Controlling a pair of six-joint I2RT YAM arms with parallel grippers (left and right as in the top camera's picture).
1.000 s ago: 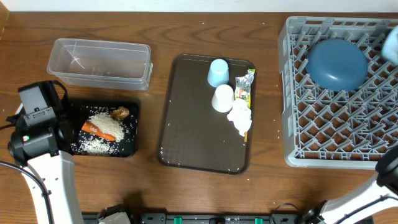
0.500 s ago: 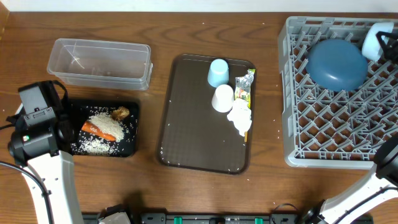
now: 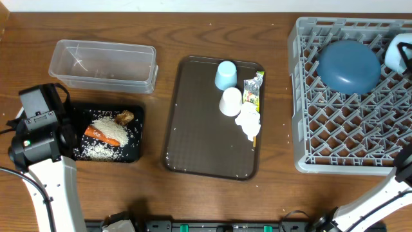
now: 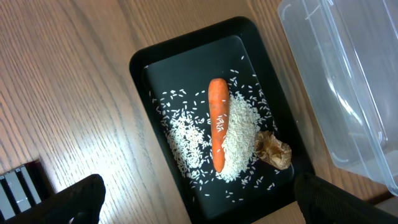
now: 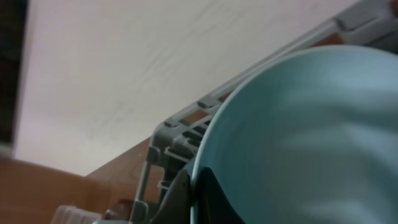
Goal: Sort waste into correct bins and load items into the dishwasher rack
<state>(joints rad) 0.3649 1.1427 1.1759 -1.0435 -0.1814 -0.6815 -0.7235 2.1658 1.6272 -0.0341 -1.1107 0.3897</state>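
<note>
Carrot (image 4: 217,121), rice (image 4: 239,134) and brown lump (image 4: 273,151) lay in the black tray (image 4: 140,62), near left. Blue dish (image 3: 349,66) sat in the rack (image 3: 341,142). Right gripper (image 5: 189,193) was clamped on the bowl (image 3: 399,51) rim over the rack's far-right edge. Left gripper (image 4: 199,208) hovered over the black tray, fingers apart. Blue cup (image 3: 226,75), white cup (image 3: 230,102), napkin (image 3: 248,121), wrapper (image 3: 253,88) and chopsticks (image 3: 255,138) were not yet sorted.

Left arm (image 3: 40,138) had blocky black joint housings up top, a smooth white link below and a thin black cable (image 3: 40,193) alongside. Tiny green dot on the housing, poss. an LED. Right arm (image 3: 376,201): white link, dark joint. Left fingers (image 4: 78,200) were matte black w/ rounded tips; right finger (image 5: 181,198) dark too.
</note>
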